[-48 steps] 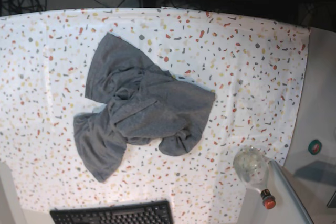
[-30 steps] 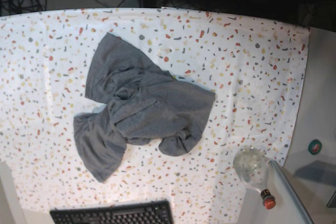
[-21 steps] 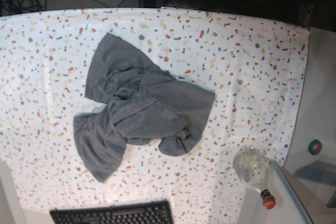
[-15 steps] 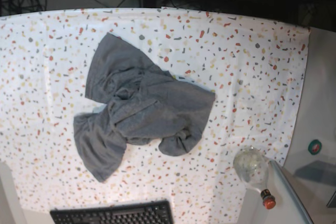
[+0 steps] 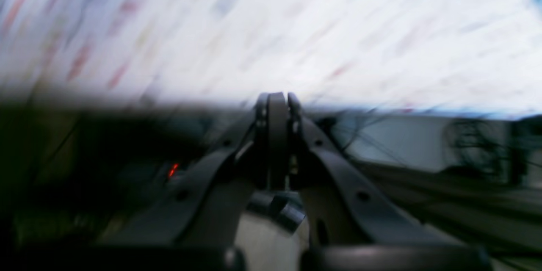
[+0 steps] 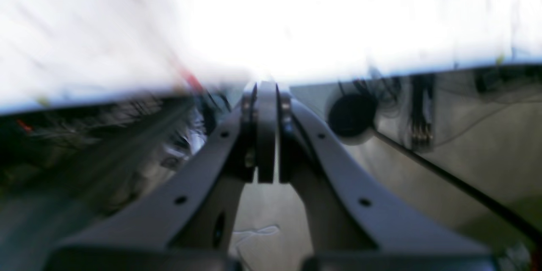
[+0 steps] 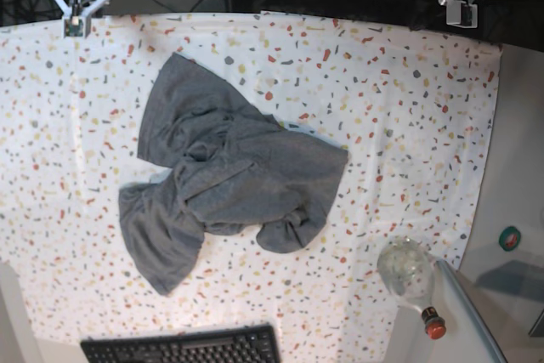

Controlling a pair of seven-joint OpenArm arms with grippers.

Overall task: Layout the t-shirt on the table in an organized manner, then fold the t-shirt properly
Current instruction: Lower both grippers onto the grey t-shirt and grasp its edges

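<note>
Crumpled t-shirt [image 7: 223, 178], both my hands far off.
My left end effector [image 7: 460, 13] and right end effector [image 7: 75, 23] are pinched shut, holding nothing — I might grab two layers on the desk [image 7: 408, 116].

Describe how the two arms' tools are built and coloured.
In both wrist views each tool is dark grey to black: two flat fingers that widen toward the camera, dotted with small round holes, ending in narrow pads. That goes for the left tool and the right tool. In the base view their ends look white, left tool, right tool. No markings can be made out; both wrist views are blurred.
</note>
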